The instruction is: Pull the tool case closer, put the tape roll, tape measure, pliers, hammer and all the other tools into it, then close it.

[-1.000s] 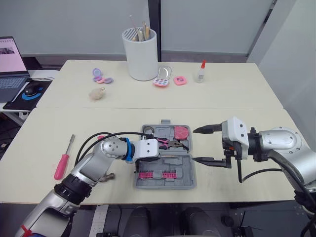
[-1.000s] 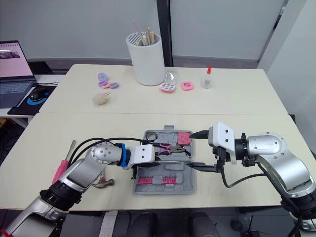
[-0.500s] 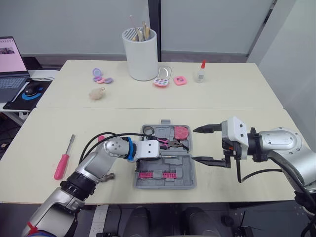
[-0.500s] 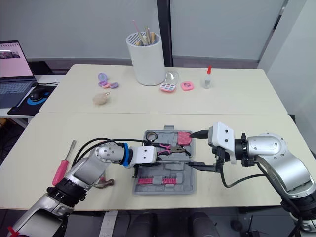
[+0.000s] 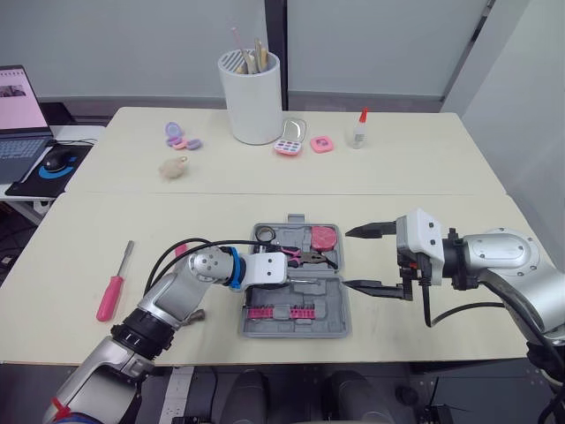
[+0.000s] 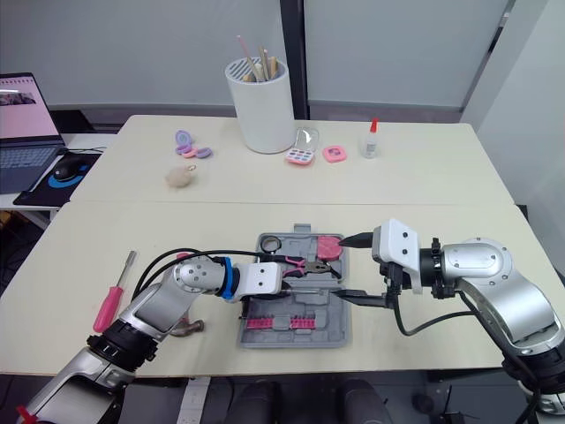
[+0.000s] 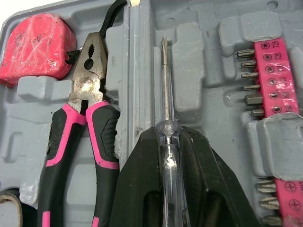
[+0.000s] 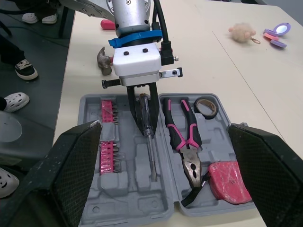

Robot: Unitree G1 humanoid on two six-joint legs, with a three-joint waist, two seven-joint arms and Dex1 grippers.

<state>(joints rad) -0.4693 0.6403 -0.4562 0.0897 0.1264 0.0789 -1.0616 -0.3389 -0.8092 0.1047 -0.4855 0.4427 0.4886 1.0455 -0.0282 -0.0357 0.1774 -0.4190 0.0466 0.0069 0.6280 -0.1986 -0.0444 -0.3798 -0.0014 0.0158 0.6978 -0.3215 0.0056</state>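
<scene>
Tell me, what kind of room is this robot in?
Probably an office or lab: a laptop and mouse sit off to the left, and pale worktables stand before frosted wall panels.

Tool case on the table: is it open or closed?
Open: the case lies flat in two halves, showing pliers, a tape measure and screwdriver bits inside.

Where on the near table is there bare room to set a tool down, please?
The near table is bare all along the strip behind the tool case and left of the red screwdriver. Crowded at the case: the left gripper holds a clear screwdriver over it, the hammer lies left, the open right gripper right.
</scene>
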